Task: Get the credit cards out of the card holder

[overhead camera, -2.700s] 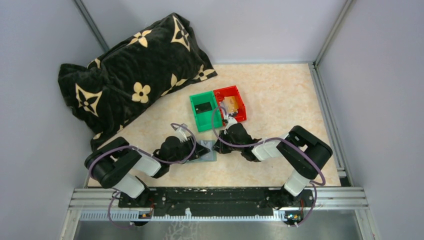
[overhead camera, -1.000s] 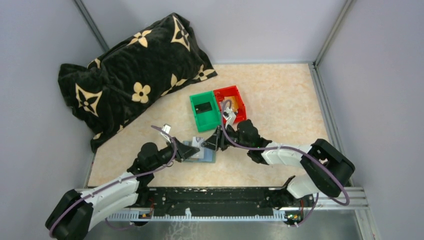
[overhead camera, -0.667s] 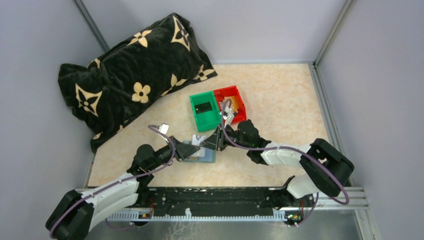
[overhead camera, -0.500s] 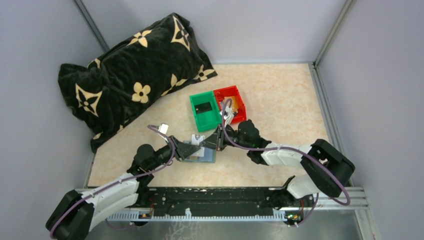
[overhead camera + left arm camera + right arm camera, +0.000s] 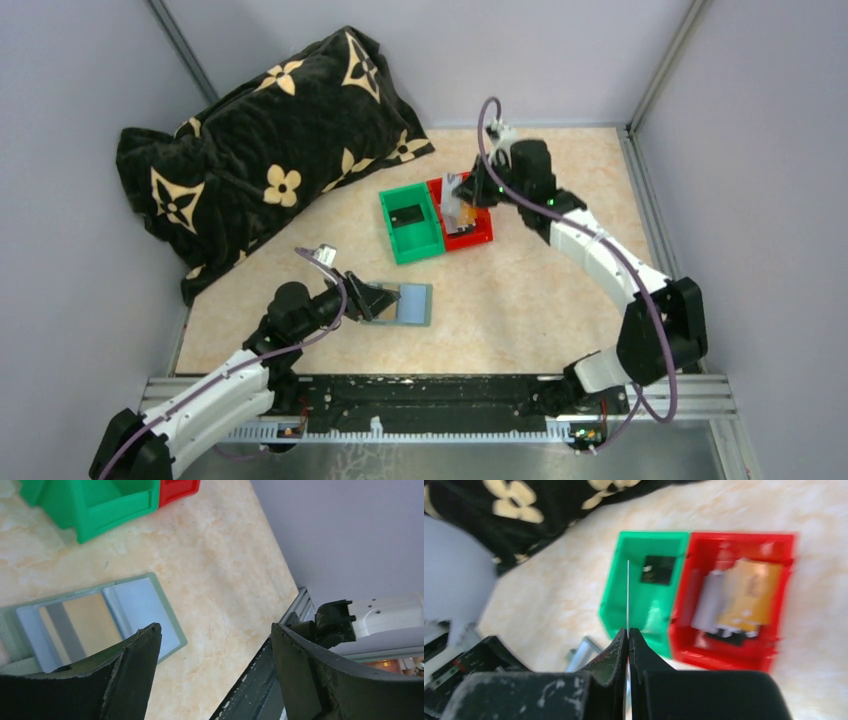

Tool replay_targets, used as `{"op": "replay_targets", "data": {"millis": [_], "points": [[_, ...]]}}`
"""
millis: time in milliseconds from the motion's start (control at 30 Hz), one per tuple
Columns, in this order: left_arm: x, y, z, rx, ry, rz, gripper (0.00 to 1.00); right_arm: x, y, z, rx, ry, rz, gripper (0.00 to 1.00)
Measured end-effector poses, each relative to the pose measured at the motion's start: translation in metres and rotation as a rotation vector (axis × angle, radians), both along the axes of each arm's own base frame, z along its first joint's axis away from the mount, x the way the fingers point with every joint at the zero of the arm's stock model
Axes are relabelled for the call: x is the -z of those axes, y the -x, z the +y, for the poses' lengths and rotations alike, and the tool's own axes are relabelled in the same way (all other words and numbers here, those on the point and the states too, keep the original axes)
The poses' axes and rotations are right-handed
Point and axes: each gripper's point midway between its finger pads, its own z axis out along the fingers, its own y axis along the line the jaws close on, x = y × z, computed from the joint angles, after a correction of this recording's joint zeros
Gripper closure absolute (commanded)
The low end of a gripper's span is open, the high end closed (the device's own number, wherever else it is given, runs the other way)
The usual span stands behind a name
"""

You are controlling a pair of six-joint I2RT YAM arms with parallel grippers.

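The card holder (image 5: 410,304) lies open and flat on the table, and a gold card (image 5: 82,627) with a dark stripe shows in its pocket. My left gripper (image 5: 378,300) stands open at the holder's left end with nothing between its fingers (image 5: 142,647). Over the red bin (image 5: 478,232) my right gripper (image 5: 458,196) is shut on a thin credit card (image 5: 628,592), seen edge-on in the right wrist view. Inside the red bin (image 5: 774,630) lie a gold card (image 5: 749,597) and a grey card (image 5: 710,600).
A green bin (image 5: 410,240) stands against the red bin's left side with a small black item (image 5: 658,570) inside. A black pillow with cream flowers (image 5: 270,140) fills the back left. Grey walls close in both sides, and a metal rail (image 5: 440,390) runs along the near edge.
My right gripper shut on a card at the holder and carried it up and back to above the red bin. My left gripper opened and let go of the holder.
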Motion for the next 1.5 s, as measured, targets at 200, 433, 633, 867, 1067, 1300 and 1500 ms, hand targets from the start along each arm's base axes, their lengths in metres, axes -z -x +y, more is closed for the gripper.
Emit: {"op": "replay_targets", "data": {"millis": [200, 433, 633, 867, 1067, 1300, 1500], "points": [[0.023, 0.001, 0.004, -0.008, -0.068, 0.054, 0.14, -0.013, -0.061, -0.016, 0.064, 0.245, -0.049, 1.0], [0.038, 0.003, 0.007, -0.006, -0.123, 0.08, 0.14, 0.105, -0.066, -0.034, 0.051, 0.502, 0.217, 1.0], [0.044, 0.003, 0.009, -0.01, -0.15, 0.086, 0.14, 0.134, -0.062, -0.044, 0.056, 0.574, 0.281, 1.0], [0.048, 0.003, 0.009, -0.01, -0.16, 0.099, 0.13, 0.139, -0.063, -0.044, 0.056, 0.582, 0.286, 1.0], [0.05, 0.002, 0.01, -0.012, -0.166, 0.101, 0.13, 0.153, -0.074, -0.041, 0.059, 0.596, 0.298, 1.0], [0.056, 0.003, 0.01, -0.011, -0.183, 0.115, 0.13, 0.15, -0.092, -0.033, 0.066, 0.584, 0.274, 1.0], [0.061, 0.003, 0.011, -0.009, -0.197, 0.129, 0.13, 0.149, -0.107, -0.028, 0.075, 0.58, 0.254, 0.75]]}}
